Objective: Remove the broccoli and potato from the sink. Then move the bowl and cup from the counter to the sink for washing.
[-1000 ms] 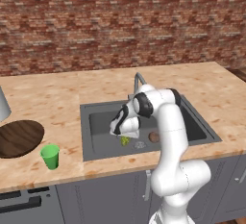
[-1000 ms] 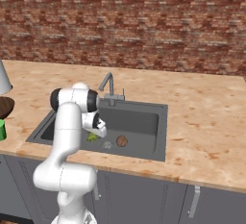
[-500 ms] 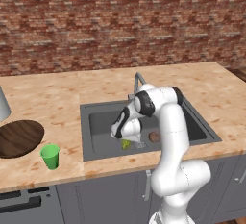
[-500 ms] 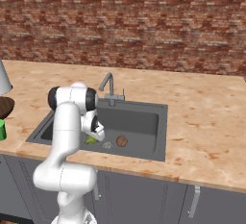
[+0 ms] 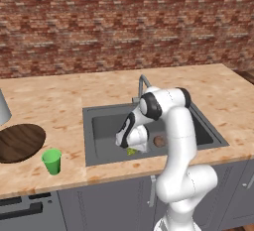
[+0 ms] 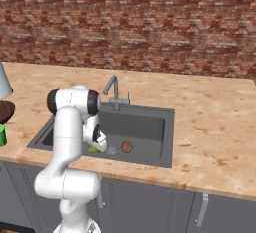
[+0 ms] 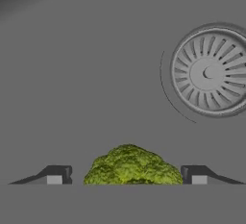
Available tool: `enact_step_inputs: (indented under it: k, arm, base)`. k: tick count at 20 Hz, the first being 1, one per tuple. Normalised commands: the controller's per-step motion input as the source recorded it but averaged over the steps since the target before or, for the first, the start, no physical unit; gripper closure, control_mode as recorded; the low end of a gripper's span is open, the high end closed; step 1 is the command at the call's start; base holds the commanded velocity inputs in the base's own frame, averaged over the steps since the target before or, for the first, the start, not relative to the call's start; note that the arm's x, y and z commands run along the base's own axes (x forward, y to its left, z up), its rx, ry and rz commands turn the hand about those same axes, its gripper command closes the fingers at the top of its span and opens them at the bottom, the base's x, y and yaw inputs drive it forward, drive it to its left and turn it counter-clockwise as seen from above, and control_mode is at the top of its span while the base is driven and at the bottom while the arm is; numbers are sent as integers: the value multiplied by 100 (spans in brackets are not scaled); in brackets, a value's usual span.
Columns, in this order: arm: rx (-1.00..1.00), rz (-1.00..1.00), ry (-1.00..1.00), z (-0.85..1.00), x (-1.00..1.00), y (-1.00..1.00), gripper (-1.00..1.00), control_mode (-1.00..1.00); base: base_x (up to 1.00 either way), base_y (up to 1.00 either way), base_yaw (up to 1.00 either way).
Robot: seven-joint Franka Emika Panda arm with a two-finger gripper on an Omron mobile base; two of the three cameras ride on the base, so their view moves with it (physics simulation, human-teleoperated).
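Down in the sink (image 5: pixel 101 123), my gripper (image 7: pixel 126 176) is open, one fingertip on each side of the yellow-green broccoli (image 7: pixel 127 165), with a small gap on the left side only. The base views show the hand (image 5: pixel 131 135) low over the broccoli (image 5: pixel 131 151) at the basin's front. To its right the brown potato (image 5: pixel 159 141) lies on the basin floor. On the counter (image 5: pixel 59 101) at the left, the dark wooden bowl (image 5: pixel 20 142) stands with the green cup (image 5: pixel 51 161) beside it. From the right side, the broccoli (image 6: pixel 93 149) and the potato (image 6: pixel 127 147) show too.
The round grey drain (image 7: pixel 209 72) lies close beside the broccoli. A metal faucet (image 5: pixel 143 84) rises at the sink's back edge. A tall pale vessel (image 5: pixel 2 107) stands at the far left of the counter. A brick wall runs behind.
The hand has sunk a little lower onto the broccoli. The broccoli has shifted toward the sink's front; the potato, bowl and cup have not moved.
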Motion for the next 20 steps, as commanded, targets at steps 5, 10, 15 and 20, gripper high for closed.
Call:
enact_step_inputs:
  k: [5, 10, 15, 20]
  arm:
    - [0, -1, 0, 3, -28, 0, 100, -100]
    - [0, 0, -2, 9, -26, -1, 100, -100]
    - [0, 0, -9, 21, -20, -2, 100, -100]
    - [0, 0, -15, 32, -6, -3, 100, -100]
  base:
    - [0, 0, 0]
    - [0, 0, 0]
    - [0, 0, 0]
    - [0, 0, 0]
